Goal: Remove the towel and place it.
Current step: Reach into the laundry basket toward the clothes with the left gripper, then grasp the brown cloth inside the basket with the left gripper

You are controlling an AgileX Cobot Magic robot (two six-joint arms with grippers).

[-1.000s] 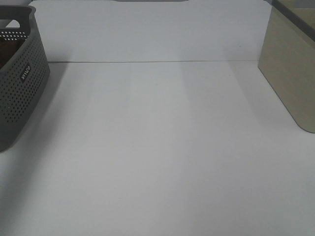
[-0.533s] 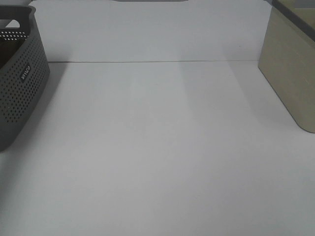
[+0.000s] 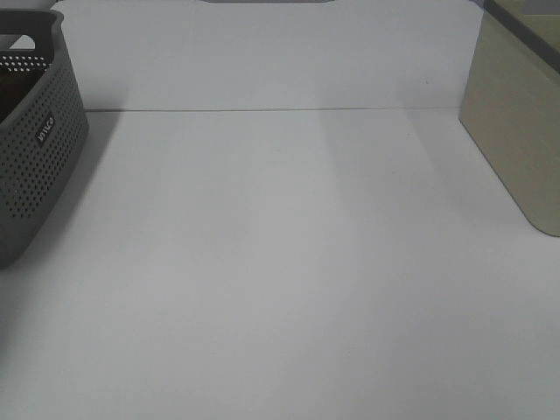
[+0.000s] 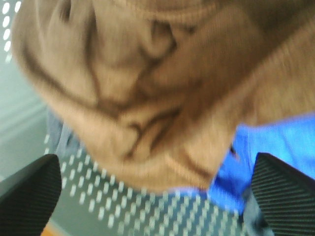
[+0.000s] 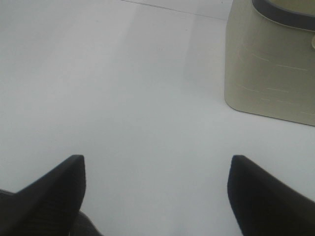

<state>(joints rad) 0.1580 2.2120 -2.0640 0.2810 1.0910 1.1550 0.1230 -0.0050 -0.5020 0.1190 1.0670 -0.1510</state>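
The brown towel [image 4: 147, 83] lies crumpled in the grey perforated basket [image 4: 98, 201] and fills most of the left wrist view. My left gripper [image 4: 155, 157] is open just above the towel, one finger at each side, holding nothing. In the exterior high view the basket [image 3: 39, 166] stands at the left edge, with a sliver of brown towel [image 3: 7, 87] showing inside its rim. Neither arm shows in that view. My right gripper [image 5: 157, 160] is open and empty over the bare white table.
A blue item [image 4: 275, 142] lies under the towel in the basket. A beige bin [image 3: 516, 131] with a dark rim stands at the table's right side and also shows in the right wrist view [image 5: 270, 69]. A white wall [image 3: 262, 52] backs the table.
The brown patch inside the basket's rim darkened and then showed again. Nothing else in the exterior high view has moved.
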